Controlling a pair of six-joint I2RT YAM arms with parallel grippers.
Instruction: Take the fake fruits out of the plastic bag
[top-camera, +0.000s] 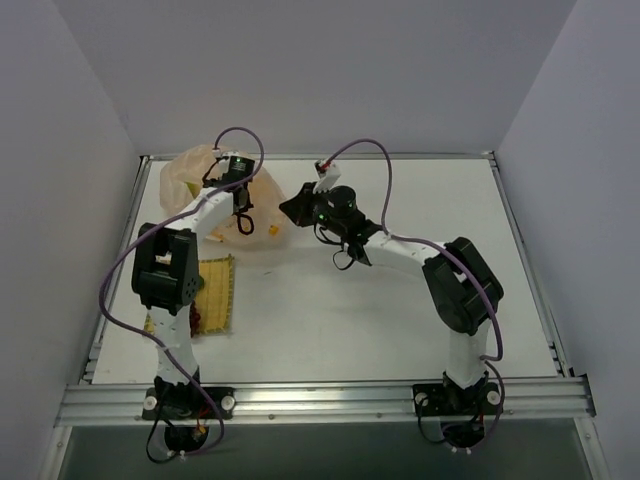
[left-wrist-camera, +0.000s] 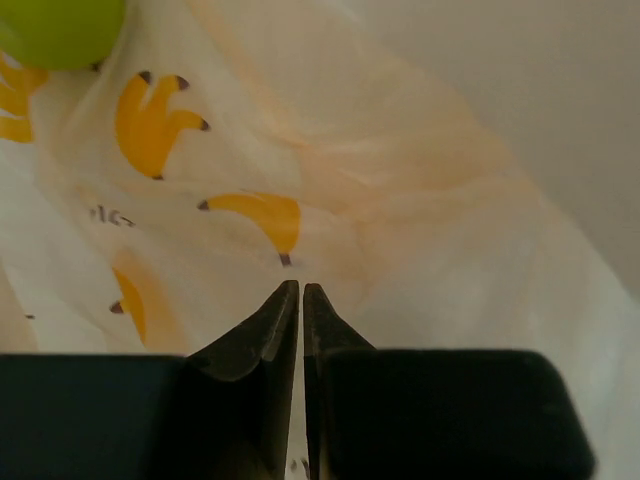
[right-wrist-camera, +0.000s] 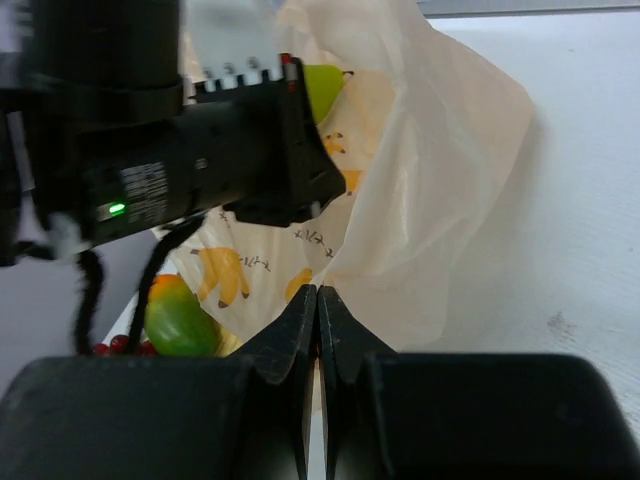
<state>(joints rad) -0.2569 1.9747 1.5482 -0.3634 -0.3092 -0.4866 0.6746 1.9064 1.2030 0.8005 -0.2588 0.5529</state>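
Plastic bag (top-camera: 200, 175), crumpled at far left of bench (top-camera: 400, 320), yellow-green fruit (left-wrist-camera: 55, 30) against its film; left tool (left-wrist-camera: 301, 290) and right tool (right-wrist-camera: 317, 292) each with jaws together at the film, hold untellable; hazard: thin film slips or tears under pull, spilling fruit.
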